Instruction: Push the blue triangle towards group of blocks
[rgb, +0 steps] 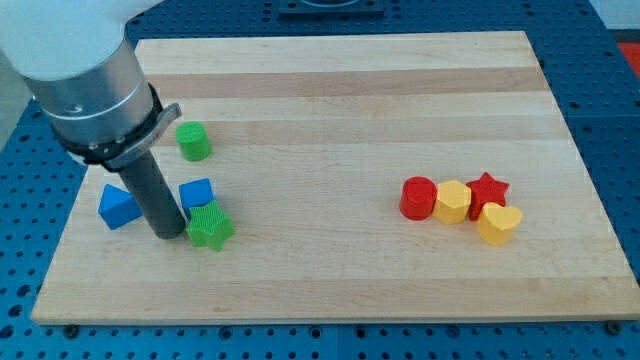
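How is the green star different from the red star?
The green star sits at the view's left, right beside my tip and touching a blue block; the red star sits at the view's right, packed among a red cylinder and two yellow blocks. Their colours differ. Both are star-shaped and lie flat.

You'll find the arm (85, 75) cut off at the view's top-left corner. The rod (158, 195) covers the blue cube's (197, 192) nine o'clock edge, and the green star hides that cube's six o'clock edge.
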